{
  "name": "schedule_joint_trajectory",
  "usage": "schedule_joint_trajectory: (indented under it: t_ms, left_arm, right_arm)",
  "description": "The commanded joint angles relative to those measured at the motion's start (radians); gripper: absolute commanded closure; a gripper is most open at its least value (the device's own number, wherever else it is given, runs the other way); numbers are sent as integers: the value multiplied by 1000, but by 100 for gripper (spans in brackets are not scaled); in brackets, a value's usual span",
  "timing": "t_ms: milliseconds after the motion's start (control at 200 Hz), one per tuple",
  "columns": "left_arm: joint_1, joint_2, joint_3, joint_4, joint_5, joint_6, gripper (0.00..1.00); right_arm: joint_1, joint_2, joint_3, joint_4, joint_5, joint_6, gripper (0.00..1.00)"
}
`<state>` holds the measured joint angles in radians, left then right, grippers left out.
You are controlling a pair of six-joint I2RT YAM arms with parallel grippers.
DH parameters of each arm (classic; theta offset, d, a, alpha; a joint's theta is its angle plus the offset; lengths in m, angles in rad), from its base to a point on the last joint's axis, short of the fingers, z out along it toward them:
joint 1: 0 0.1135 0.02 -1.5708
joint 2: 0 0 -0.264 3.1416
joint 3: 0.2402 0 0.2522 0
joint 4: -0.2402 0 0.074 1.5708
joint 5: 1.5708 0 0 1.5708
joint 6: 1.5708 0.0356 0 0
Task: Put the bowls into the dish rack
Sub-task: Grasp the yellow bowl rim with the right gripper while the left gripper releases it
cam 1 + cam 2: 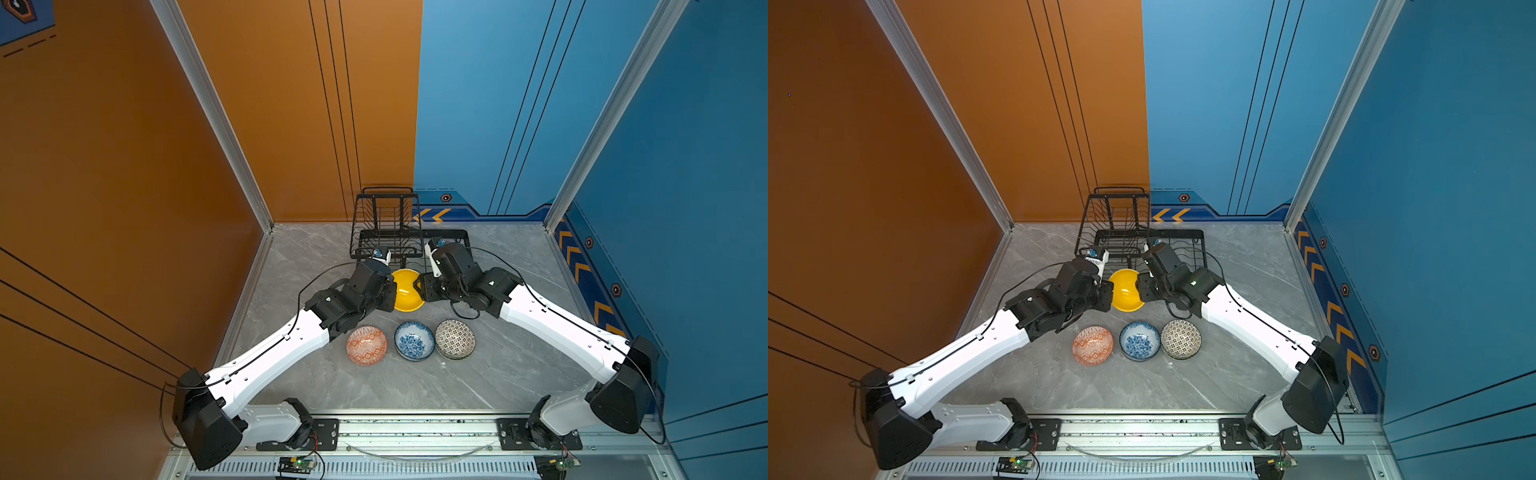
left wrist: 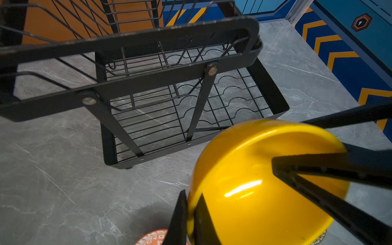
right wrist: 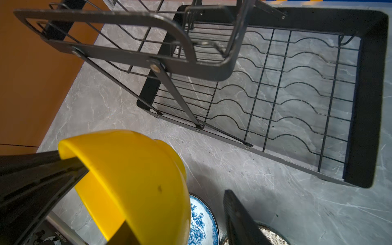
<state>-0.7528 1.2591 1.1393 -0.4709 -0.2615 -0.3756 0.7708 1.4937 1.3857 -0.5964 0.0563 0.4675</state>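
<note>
The yellow bowl [image 1: 406, 291], with the dish rack [image 1: 386, 245] at 12 o'clock and patterned bowls [image 1: 414, 340] at 6, is clamped by the left gripper [image 2: 188, 214] and straddled by the right gripper [image 3: 176, 205], jaws half-spread.

Yellow bowl [image 2: 244, 201] looked glossy and smooth; dish rack [image 2: 269, 84] was matt black metal wire; tabletop [image 2: 53, 191] resembled grey marble.
</note>
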Motion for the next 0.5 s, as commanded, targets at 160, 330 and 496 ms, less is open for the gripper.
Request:
schedule_joint_trajectory:
  t_ms: [160, 330, 496]
  left_arm:
    - [1, 2, 32, 58, 4, -23, 100]
    - [1, -4, 36, 28, 5, -23, 100]
    - [15, -11, 70, -78, 11, 15, 70]
  right_arm:
    - [-32, 13, 48, 9, -45, -13, 83]
    - [-49, 7, 71, -8, -65, -28, 100]
    - [-62, -5, 102, -44, -85, -75, 100]
